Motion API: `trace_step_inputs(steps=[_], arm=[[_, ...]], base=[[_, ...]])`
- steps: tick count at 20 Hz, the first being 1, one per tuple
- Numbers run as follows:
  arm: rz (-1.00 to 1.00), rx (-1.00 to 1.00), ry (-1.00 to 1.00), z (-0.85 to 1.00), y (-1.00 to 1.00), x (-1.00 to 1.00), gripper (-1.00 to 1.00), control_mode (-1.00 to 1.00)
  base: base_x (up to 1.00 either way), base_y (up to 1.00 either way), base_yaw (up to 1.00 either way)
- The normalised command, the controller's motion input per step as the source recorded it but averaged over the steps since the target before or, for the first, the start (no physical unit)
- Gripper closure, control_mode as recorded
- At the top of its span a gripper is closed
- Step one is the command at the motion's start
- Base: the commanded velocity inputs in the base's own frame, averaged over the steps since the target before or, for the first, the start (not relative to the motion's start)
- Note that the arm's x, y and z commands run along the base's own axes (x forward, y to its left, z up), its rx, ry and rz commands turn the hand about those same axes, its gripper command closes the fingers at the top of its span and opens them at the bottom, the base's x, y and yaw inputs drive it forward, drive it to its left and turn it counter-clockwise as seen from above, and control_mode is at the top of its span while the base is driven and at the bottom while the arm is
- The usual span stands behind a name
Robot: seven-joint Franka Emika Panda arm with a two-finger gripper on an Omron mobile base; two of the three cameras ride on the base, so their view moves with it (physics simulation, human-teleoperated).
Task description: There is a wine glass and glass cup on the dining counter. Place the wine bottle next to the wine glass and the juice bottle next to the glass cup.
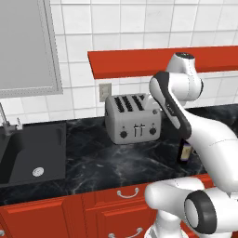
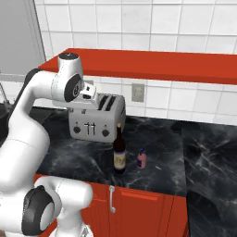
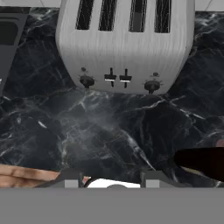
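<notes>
Wine bottle (image 2: 119, 155) stands upright on the black marble counter (image 2: 157, 152) near its front edge, just in front of the silver toaster (image 2: 95, 119), and I see the small purplish juice bottle (image 2: 141, 159) just beside it, the two apart. From my left base camera the bottle's lower half (image 1: 184, 152) peeks out behind my arm. My gripper (image 3: 112, 177) hangs above the counter facing the toaster (image 3: 124, 43), with bare marble between its fingertips (image 3: 72, 179); they hold nothing, though I cannot tell how far apart they stand. A dark bottle neck (image 3: 201, 162) pokes into the hand camera's lower right
</notes>
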Motion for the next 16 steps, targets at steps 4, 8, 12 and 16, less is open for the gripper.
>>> trace_step_inputs(steps=[4,8,12,16], arm=[[0.03,0.00,-0.04,0.00,0.00,-0.15,-1.00,-1.00],[0.01,0.00,-0.15,0.00,0.00,-0.39,-1.00,-1.00],[-0.05,0.00,-0.10,0.00,0.00,-0.38,-1.00,-1.00],[-0.01,0.00,-0.06,0.00,0.00,-0.24,-1.00,-1.00]], base=[[0.00,0.00,0.00],[0.00,0.00,0.00],[0.00,0.00,0.00],[0.00,0.00,0.00]])
